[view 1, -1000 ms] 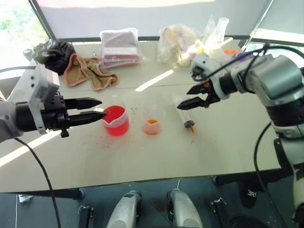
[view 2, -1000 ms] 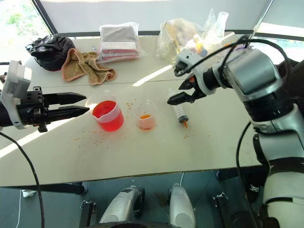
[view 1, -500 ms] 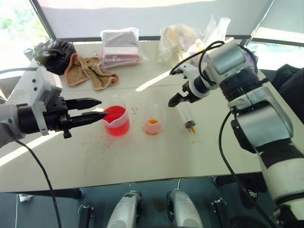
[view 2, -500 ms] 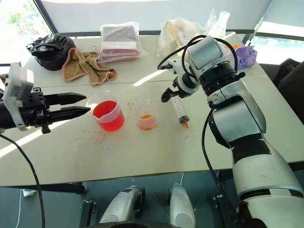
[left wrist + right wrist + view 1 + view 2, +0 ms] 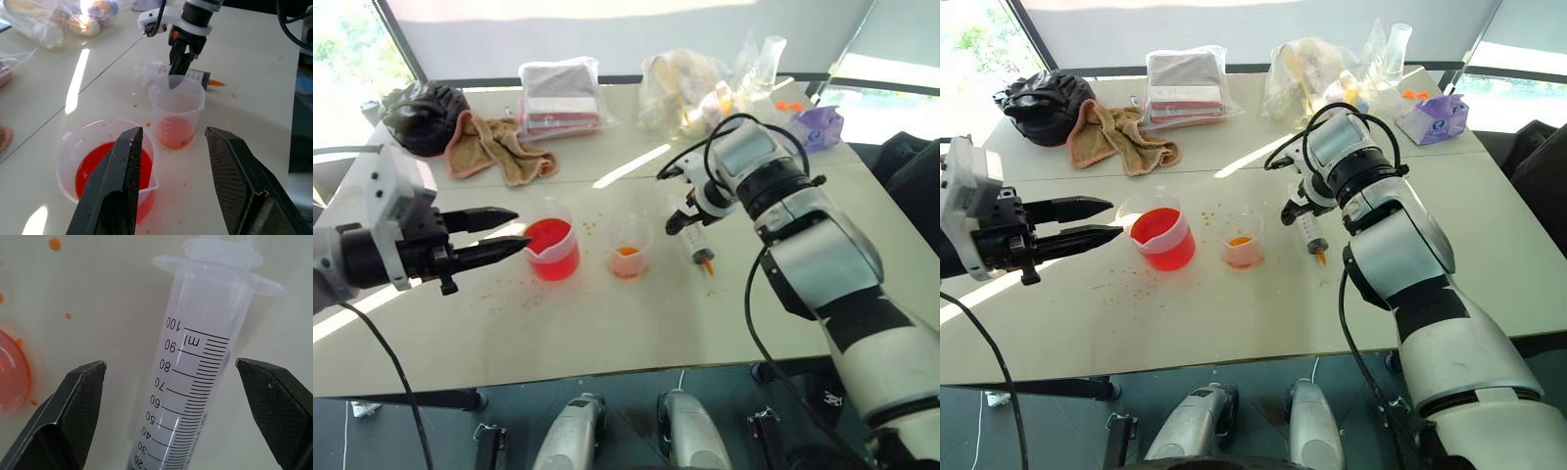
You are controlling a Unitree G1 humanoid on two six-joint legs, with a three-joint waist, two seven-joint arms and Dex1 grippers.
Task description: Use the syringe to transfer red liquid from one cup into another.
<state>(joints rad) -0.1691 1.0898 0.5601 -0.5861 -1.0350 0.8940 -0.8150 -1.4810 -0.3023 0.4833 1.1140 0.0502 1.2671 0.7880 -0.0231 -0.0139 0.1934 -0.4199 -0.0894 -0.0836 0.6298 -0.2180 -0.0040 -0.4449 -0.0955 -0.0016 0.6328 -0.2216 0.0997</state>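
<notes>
While dropping, the right hand, spread wide, now straddles the syringe.

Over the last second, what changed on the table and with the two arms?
The right tool came down from above the table to the syringe, its open fingers now straddling the barrel without closing on it. The syringe lies where it was, untouched. The left tool stayed open beside the red beaker; the beaker and the plain cup did not move.
</notes>
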